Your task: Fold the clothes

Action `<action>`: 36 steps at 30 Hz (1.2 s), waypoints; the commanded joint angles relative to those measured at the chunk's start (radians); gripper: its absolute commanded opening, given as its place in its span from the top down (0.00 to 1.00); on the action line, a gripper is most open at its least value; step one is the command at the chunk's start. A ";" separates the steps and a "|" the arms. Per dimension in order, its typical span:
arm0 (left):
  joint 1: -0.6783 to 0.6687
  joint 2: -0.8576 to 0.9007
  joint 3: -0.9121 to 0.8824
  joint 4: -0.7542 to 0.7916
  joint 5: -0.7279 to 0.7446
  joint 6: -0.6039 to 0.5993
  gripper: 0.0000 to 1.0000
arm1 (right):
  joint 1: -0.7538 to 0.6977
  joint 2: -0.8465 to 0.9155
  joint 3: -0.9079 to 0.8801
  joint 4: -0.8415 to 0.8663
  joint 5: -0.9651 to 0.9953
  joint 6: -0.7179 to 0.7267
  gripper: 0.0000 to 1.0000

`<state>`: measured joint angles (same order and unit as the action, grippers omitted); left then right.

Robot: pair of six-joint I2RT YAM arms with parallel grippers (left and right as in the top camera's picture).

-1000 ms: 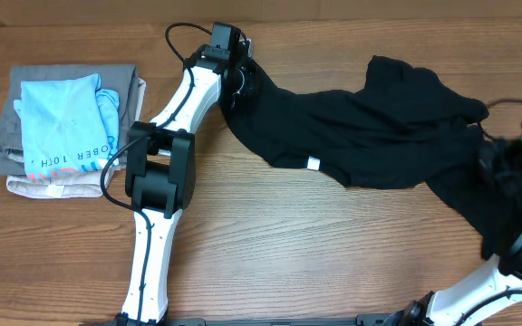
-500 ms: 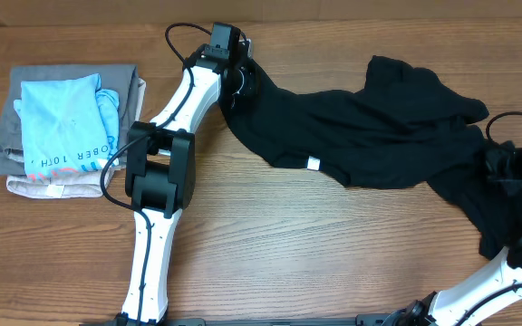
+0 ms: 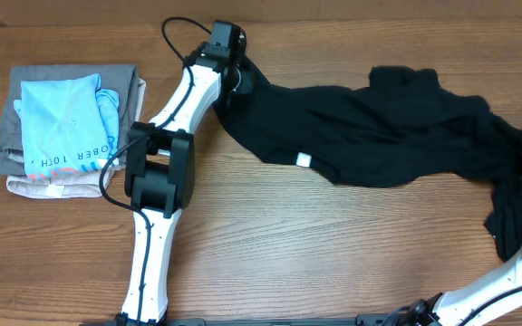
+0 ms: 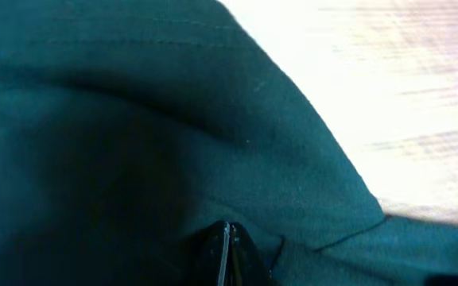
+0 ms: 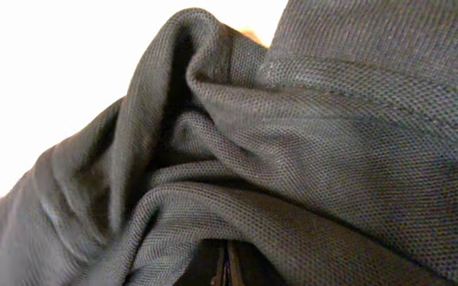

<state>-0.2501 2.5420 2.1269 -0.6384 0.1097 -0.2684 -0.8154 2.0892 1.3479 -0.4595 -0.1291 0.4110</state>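
Note:
The clothes are one large black garment (image 3: 379, 127), stretched across the back of the table from left to right, with a small white label (image 3: 304, 160) at its near edge. My left gripper (image 3: 236, 80) is shut on the garment's left end; in the left wrist view its closed fingertips (image 4: 226, 246) press into dark fabric (image 4: 173, 119). My right gripper (image 5: 227, 270) is shut on bunched folds of the garment (image 5: 308, 159). In the overhead view that gripper is hidden under the fabric hanging at the right edge.
A stack of folded grey and beige garments with a light-blue lettered shirt (image 3: 66, 122) on top lies at the far left. My left arm (image 3: 159, 172) runs up the table's left middle. My right arm (image 3: 506, 290) enters at the bottom right corner. The table (image 3: 333, 244) is wood.
My right gripper has moved further right with its end of the garment, pulling the fabric tauter. The white label has shifted slightly left. The left gripper has edged up a little.

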 commanded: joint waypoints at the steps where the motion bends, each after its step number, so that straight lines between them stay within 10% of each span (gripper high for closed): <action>1: 0.092 0.092 -0.049 0.020 -0.169 0.029 0.96 | -0.063 0.085 -0.039 -0.016 0.165 -0.010 0.96; 17: 0.145 0.095 -0.047 0.314 -0.169 0.089 0.90 | -0.062 0.085 -0.039 0.003 0.207 -0.018 0.96; 25: 0.126 0.039 0.154 0.192 -0.169 0.089 0.95 | -0.061 0.084 -0.037 0.022 0.202 -0.018 0.93; 36: 0.027 -0.230 0.377 -0.199 -0.161 0.025 0.92 | -0.043 0.084 0.230 -0.189 0.071 -0.027 0.41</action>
<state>-0.1818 2.4363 2.4584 -0.7769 -0.0460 -0.2108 -0.8490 2.1342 1.4956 -0.6018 -0.1001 0.3954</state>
